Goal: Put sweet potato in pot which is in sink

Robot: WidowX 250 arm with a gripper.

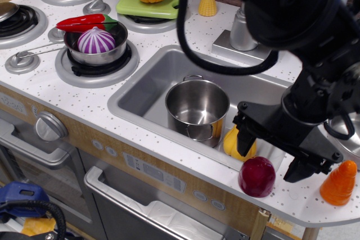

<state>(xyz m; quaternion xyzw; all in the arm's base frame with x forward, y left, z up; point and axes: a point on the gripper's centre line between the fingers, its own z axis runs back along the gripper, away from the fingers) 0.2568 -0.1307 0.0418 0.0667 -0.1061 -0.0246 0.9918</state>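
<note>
The sweet potato [257,176], a glossy dark red dome, sits on the counter's front edge, in front of the right part of the sink [152,91]. The shiny steel pot [197,108] stands upright and empty in the sink. My gripper [269,158] is open, its two black fingers spread wide just above and behind the sweet potato, one finger [244,139] to its upper left and the other to its upper right. It holds nothing.
A yellow squash toy [236,144] lies in the sink between the pot and my gripper. An orange carrot toy [338,182] stands at the right. A pan with a purple onion [96,41] sits on the stove. The faucet [243,29] stands behind the sink.
</note>
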